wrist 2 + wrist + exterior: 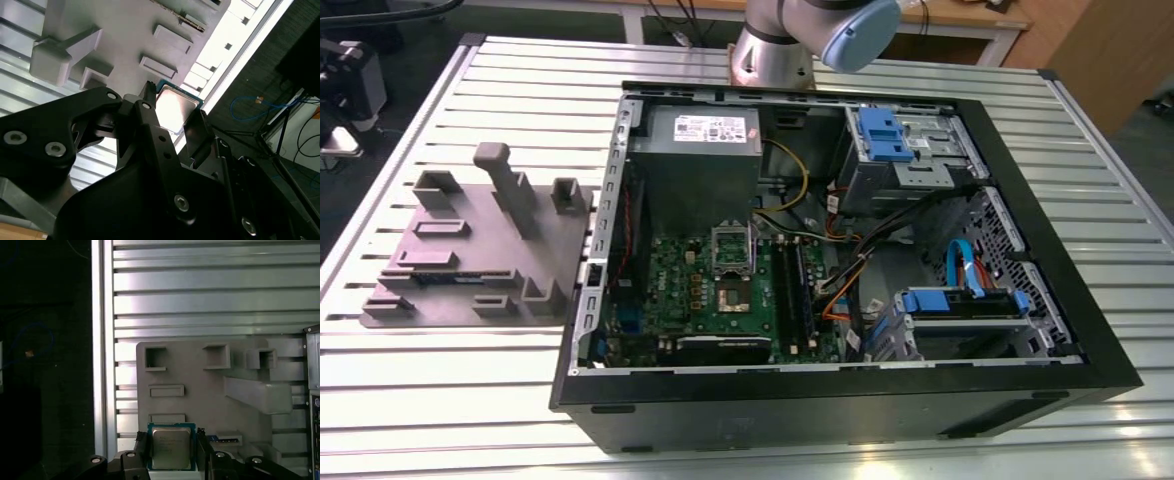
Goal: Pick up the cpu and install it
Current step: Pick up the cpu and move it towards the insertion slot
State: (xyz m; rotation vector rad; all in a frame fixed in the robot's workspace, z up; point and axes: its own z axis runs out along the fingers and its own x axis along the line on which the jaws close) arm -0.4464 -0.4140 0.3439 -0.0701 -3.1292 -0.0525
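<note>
Slatted aluminium tabletop is seen beneath everything, and dark floor is seen past its edge in both wrist views. The cpu is clamped by the gripper: two black fingers are pressed against opposite edges of the chip, one on each side. The chip is shown as a small flat square with a silver-grey metal lid, faintly printed, framed by a thin green board rim. In the second wrist view the lid is lit to a pale glare between the gripper tips. It is held raised over the edge of the grey tray, whose moulded pockets and raised blocks are spread out behind it.

In the exterior view the tray is laid on the table at the exterior view's left, just beside the open computer case. Inside the case a green motherboard is mounted, with a dark socket frame at its middle. A grey power-supply box is set just beyond the board, and bundled cables are draped toward the exterior view's right. The arm is seen rising behind the case.
</note>
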